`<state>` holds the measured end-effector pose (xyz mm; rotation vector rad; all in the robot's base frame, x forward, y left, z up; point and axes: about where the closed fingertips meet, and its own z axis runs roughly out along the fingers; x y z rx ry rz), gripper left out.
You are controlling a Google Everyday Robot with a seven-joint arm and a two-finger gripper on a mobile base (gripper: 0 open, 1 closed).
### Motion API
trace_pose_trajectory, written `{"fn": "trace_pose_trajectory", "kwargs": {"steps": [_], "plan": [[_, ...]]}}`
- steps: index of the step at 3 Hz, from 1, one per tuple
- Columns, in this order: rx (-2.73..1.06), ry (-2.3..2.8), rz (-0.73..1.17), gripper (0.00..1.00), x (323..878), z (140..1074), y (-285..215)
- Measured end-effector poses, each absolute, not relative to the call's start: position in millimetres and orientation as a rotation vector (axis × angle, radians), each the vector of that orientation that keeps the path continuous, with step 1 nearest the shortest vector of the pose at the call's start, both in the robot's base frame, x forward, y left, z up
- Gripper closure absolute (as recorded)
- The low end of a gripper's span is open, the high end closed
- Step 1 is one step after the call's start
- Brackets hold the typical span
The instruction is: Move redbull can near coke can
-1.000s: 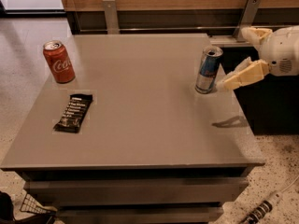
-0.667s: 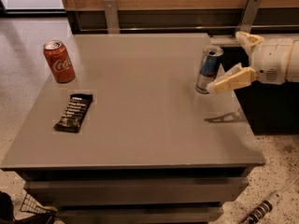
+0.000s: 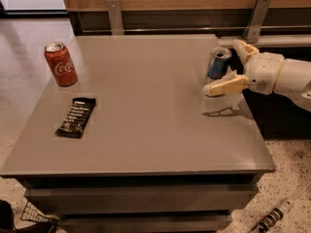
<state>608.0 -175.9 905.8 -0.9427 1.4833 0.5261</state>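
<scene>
Blue-and-silver redbull can (image 3: 216, 63) stands between wide jaws of the gripper (image 3: 224, 67); coke can (image 3: 60, 64) well apart

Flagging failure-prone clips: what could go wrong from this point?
1. The gripper is open around the redbull can near the right edge of the table; an off-centre close could tip the slim can or push it off.
2. The coke can stands by the left edge, so a careless placement might knock it.
3. The dark snack bar packet nearby could be clipped.
</scene>
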Motion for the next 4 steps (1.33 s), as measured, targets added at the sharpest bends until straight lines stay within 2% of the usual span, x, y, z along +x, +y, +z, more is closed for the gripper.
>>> {"fn": "trace_pose_trajectory", "kwargs": {"steps": [2,3,4], "plan": [[-0.832,1.458,0.717,0.0,623,877,-172],[-0.811,1.456,0.755,0.13,624,872,-170],[-0.815,1.454,0.759,0.36,624,872,-167]]}}
